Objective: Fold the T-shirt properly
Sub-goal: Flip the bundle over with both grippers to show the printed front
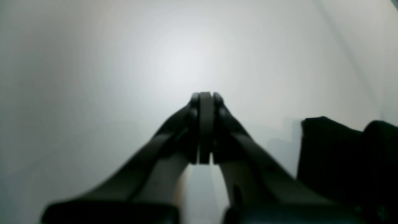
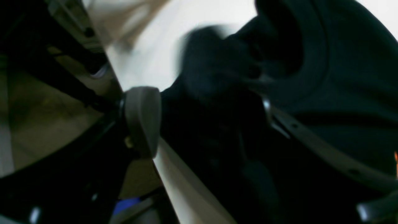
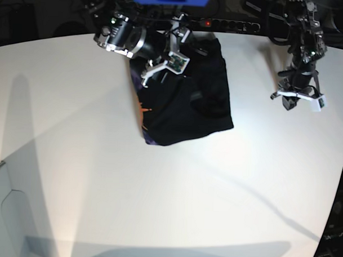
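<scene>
Roughly folded: printed black cloth T-shirt (image 3: 186,106) bunched near surface (image 3: 102,182) far edge. Right fingers (image 2: 199,112) spread wide over it, holding nothing; left fingers (image 1: 205,102) closed empty, well apart. Best pinch one hem layer, drag flat.

the base view looks steeply down from high above the white bench (image 3: 157,207), far enough to take in both arms and the black t-shirt (image 3: 183,106) near the far edge. the left wrist view sits just behind the left tool (image 1: 205,102), facing along it over bare bench, and catches a bit of the shirt at its right edge. the right wrist view, blurred, looks past the right tool (image 2: 202,102) from very close at the same shirt.
</scene>
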